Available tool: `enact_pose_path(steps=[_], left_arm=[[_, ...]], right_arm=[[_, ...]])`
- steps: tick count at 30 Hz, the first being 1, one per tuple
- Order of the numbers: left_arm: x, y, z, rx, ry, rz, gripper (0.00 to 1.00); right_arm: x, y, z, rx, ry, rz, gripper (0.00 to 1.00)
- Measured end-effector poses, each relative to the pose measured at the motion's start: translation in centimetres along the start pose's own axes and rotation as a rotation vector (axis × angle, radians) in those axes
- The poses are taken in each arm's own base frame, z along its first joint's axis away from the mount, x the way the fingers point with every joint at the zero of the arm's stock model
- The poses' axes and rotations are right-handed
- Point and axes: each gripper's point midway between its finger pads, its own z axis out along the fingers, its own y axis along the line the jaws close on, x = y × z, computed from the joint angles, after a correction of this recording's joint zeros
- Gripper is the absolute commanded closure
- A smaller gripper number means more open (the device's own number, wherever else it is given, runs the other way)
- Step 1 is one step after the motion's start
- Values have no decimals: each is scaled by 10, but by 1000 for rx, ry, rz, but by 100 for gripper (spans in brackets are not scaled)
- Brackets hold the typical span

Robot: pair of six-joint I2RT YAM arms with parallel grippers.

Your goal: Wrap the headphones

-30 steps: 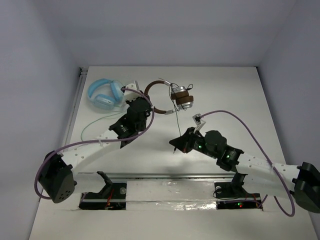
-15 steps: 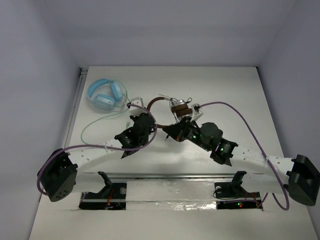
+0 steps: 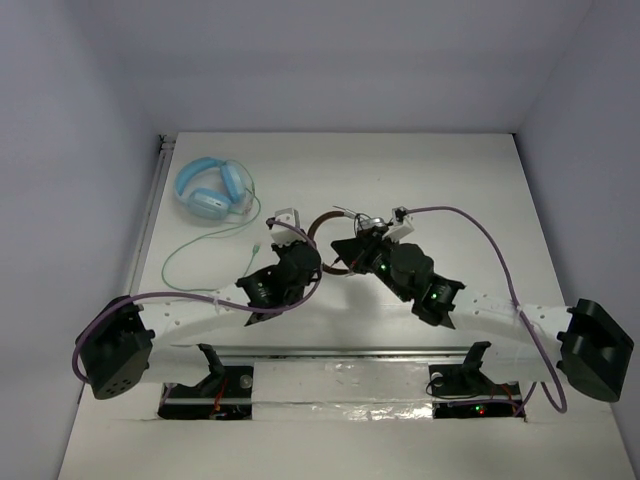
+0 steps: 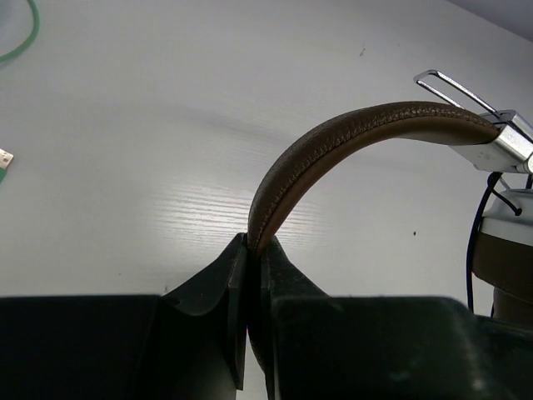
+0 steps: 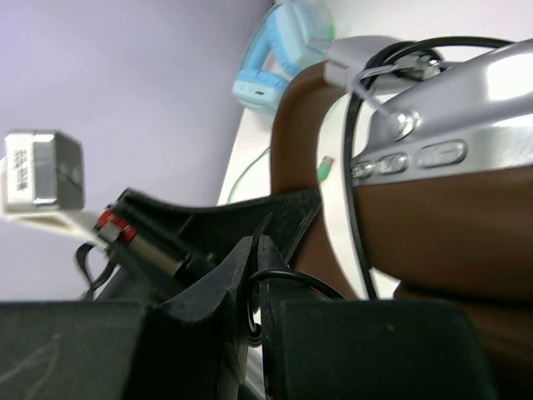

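White-black arms (image 3: 185, 310), seemingly purple cables (image 3: 445, 208)

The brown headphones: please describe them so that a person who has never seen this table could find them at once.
Look at the middle of the white table. The brown headphones are there, with the left gripper clamped on their headband. Unlike the light blue headphones at the far left, they have silver cups and a black cable.
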Motion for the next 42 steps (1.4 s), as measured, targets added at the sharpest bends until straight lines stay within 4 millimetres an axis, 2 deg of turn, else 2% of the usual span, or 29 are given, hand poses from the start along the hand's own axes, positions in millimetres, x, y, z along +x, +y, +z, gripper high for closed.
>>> enact_pose_path(steps=[6,10,16,22,28,32,37,42], left_arm=[[11,2,-1,-5,32,23,100],[18,6,-1,-19,51,49,100],[24,9,1,-28,70,75,100],[24,4,2,-19,82,100,100],[27,5,1,-16,98,118,100],[29,4,1,-13,104,120,100],[30,3,1,-9,109,120,100],[33,6,3,-21,110,130,100]], right_arm=[[10,-30,9,116,0,-24,85],[16,-45,14,187,13,-48,74],[24,-50,25,224,42,-72,68],[45,-62,34,257,109,-97,57],[41,-53,36,248,119,-109,41],[35,-46,33,241,115,-114,39],[30,-38,30,243,128,-127,42],[22,-21,29,233,146,-132,44]])
